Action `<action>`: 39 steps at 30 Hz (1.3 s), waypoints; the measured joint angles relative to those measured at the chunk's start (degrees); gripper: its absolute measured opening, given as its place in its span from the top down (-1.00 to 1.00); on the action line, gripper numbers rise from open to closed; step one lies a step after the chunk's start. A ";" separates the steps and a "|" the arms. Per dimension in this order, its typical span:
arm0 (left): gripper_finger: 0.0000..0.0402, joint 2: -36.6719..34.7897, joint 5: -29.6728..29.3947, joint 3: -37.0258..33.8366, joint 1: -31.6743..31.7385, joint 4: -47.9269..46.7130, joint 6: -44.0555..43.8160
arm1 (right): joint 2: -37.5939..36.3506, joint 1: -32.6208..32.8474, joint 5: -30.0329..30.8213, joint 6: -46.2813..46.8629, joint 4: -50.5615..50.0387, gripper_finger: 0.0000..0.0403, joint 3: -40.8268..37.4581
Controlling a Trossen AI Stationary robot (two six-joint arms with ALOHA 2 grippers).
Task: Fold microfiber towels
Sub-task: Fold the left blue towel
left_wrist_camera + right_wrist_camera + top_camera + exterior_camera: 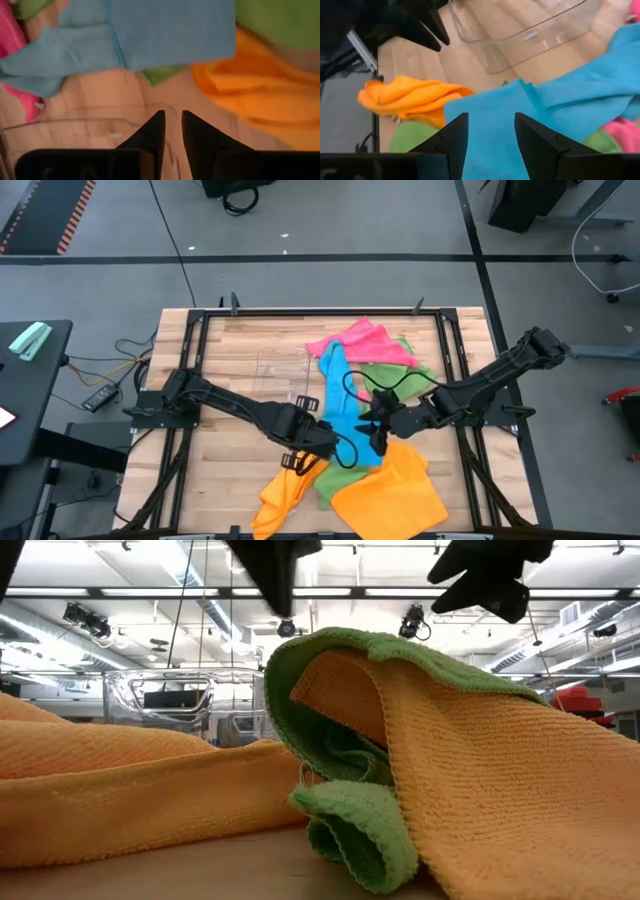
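Right now I see the towels heaped mid-table: a blue towel (338, 405) draped over green (395, 375), pink (360, 340) and orange (390, 490) ones. My left gripper (325, 438) hovers at its edge, fingers nearly together, pinching nothing. My right gripper (377, 425) hangs above the blue, fingers spread. A clear plastic tray (280, 375) lies just beside the heap.

Floor: you are looking at grey concrete (330, 275) crossed by dark seams.
Hazard strip: orange-and-black tape (72, 220) is running along the far left.
Side desk: a black surface (30, 395) is sitting left of the table.
Ceiling: long light strips (150, 592) are glowing overhead.
Cables: black leads (105, 385) are lying on the floor.
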 joint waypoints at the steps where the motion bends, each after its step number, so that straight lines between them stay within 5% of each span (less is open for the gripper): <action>1: 0.65 0.37 0.04 0.04 0.00 2.35 -0.48 | 0.33 0.59 -0.03 -0.38 -0.24 0.16 0.00; 9: 0.58 3.67 1.63 0.04 -1.88 18.75 -4.58 | 3.62 4.67 -0.75 -1.22 -0.53 0.16 0.00; 20: 0.17 10.20 7.87 0.02 -5.05 18.96 -13.36 | 2.05 6.10 -2.11 -0.10 -9.16 0.12 0.00; 24: 0.08 11.58 6.15 0.00 -5.73 19.13 -13.61 | 3.38 6.10 -3.25 -1.67 -10.14 0.00 -0.02; 31: 0.04 11.57 -5.38 0.00 -6.53 19.54 -14.98 | 4.63 7.18 -4.99 -5.52 -8.94 -0.32 -0.01; 39: -0.02 13.55 -6.31 -0.02 -6.89 22.69 -14.98 | 11.36 12.10 -3.86 -12.46 -3.58 -0.49 0.00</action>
